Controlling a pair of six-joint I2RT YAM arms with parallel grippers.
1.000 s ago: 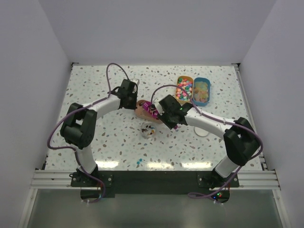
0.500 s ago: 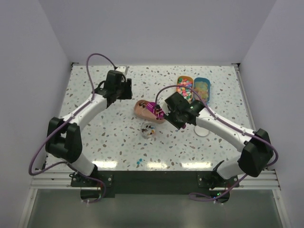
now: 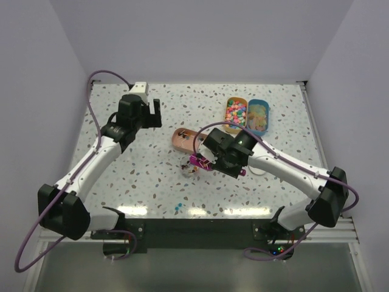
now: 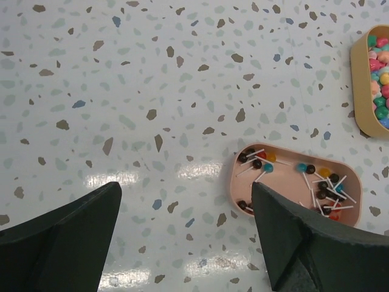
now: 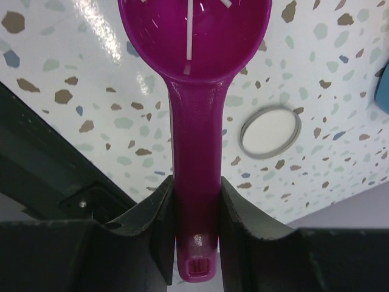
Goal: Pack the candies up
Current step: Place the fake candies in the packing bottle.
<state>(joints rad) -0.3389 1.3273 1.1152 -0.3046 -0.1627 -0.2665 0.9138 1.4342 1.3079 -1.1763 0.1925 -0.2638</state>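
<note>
The candies (image 4: 321,193) are tiny dark, red and teal balls on white sticks, lying in a pink tray (image 4: 285,185) that also shows in the top view as the pink tray (image 3: 179,137). My left gripper (image 4: 182,243) hangs open above bare table just left of that tray, and appears in the top view as the left gripper (image 3: 153,117). My right gripper (image 5: 194,207) is shut on the handle of a purple scoop (image 5: 194,36). In the top view the scoop (image 3: 197,161) hangs over a small clear cup (image 3: 189,168) that holds a few candies.
An orange tray (image 3: 236,112) of bright pastel candies and a blue tray (image 3: 258,115) of pale tan ones stand at the back right. A white round lid (image 3: 258,169) lies beside my right arm. Stray blue bits (image 3: 176,208) lie near the front edge.
My left gripper let go, opened wide and drew back to the left, away from the pink tray. My right gripper carried the scoop from the pink tray toward me, over the clear cup.
</note>
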